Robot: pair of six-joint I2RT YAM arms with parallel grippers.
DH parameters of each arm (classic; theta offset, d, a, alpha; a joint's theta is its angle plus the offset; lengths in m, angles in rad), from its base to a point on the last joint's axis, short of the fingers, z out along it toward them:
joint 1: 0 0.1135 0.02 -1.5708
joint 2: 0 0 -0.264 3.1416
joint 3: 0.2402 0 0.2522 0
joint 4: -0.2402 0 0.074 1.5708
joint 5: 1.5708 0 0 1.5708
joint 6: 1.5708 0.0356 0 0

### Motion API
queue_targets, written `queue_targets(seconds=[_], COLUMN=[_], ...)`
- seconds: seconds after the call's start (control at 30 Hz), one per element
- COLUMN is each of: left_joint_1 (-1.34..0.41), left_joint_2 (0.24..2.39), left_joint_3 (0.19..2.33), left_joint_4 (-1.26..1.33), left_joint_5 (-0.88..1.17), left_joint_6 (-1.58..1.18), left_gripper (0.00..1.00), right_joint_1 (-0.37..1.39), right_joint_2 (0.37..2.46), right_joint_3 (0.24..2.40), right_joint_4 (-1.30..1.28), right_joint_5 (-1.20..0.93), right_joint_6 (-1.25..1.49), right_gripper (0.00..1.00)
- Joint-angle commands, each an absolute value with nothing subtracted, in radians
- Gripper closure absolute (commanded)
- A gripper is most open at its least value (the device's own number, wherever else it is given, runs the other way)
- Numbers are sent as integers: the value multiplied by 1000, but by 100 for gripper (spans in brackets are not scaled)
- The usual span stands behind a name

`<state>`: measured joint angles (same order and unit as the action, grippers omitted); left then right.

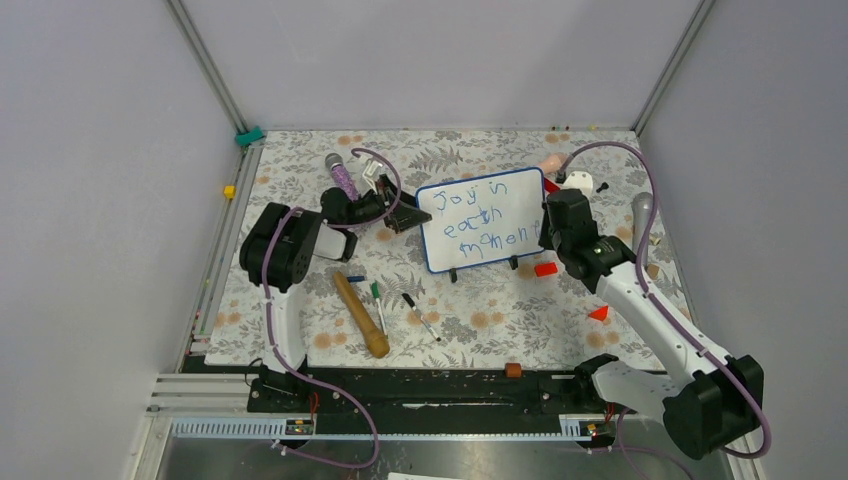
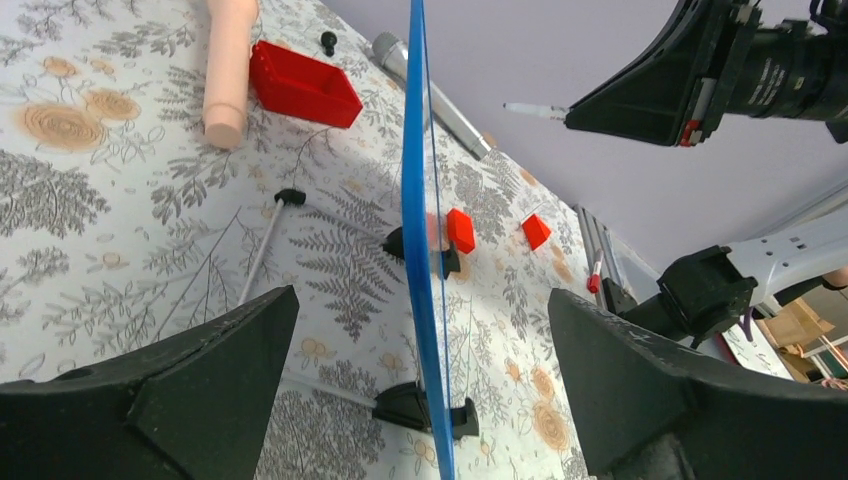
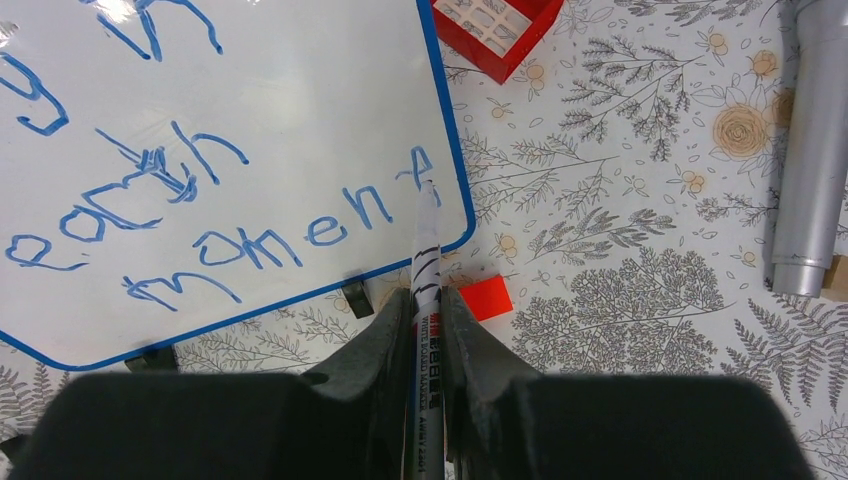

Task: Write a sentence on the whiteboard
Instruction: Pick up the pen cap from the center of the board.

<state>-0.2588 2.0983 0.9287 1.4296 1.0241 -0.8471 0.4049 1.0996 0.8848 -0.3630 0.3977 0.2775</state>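
The whiteboard [image 1: 480,222] stands tilted on two black feet mid-table, blue-framed. The sentence [image 1: 484,224] reads in three blue handwritten lines, about "Joy in each moment" [image 3: 200,190]. My left gripper [image 1: 410,217] is at the board's left end. In the left wrist view the left gripper [image 2: 422,298] is open wide, and the board's blue edge [image 2: 418,180] runs between the fingers, clear of both. My right gripper [image 1: 548,226] is at the board's right end. There the right gripper [image 3: 426,300] is shut on a whiteboard marker [image 3: 427,245], whose tip is at the last letter of "moment".
A wooden stick [image 1: 360,315] and two pens [image 1: 378,305] [image 1: 420,315] lie in front of the left arm. Small red blocks [image 1: 545,268] [image 1: 598,313] sit near the right arm. A silver cylinder [image 3: 810,150], a red tray [image 2: 303,85] and a purple microphone [image 1: 342,175] lie behind.
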Motion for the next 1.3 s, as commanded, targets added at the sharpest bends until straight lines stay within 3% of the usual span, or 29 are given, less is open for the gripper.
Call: queue_targets(seconds=[0.0, 0.47, 0.5, 0.57, 0.67, 0.8, 0.87, 0.9, 1.03, 1.17, 1.27], left_joint_1=[-236, -132, -125, -114, -95, -94, -95, -95, -95, -109, -111], left_joint_2=[1991, 1662, 1642, 1627, 1650, 1539, 1433, 1383, 1131, 821, 688], left_joint_3=[849, 475, 463, 467, 508, 428, 347, 308, 197, 259, 225], left_joint_4=[1479, 1479, 1479, 1478, 1478, 1479, 1476, 1469, 1190, 519, 426], left_joint_5=[1004, 736, 743, 769, 881, 887, 807, 766, 587, 402, 362], left_joint_6=[-774, -704, -714, -762, -910, -922, -863, -841, -771, -586, -586], left_gripper=[1, 1, 3, 17, 23, 15, 2, 1, 1, 1, 1], right_joint_1=[399, 399, 399, 399, 399, 399, 399, 399, 399, 399, 400], right_joint_2=[1050, 914, 901, 879, 847, 783, 749, 737, 701, 681, 666], right_joint_3=[881, 835, 829, 817, 800, 761, 737, 729, 706, 682, 664], right_joint_4=[-366, -333, -326, -319, -322, -347, -351, -354, -369, -365, -361], right_joint_5=[382, 255, 219, 137, 37, 3, 3, 3, 2, 4, -39], right_joint_6=[277, 332, 333, 334, 337, 347, 351, 352, 357, 367, 373], right_gripper=[100, 100, 100, 100, 100, 100, 100, 100, 100, 100, 100])
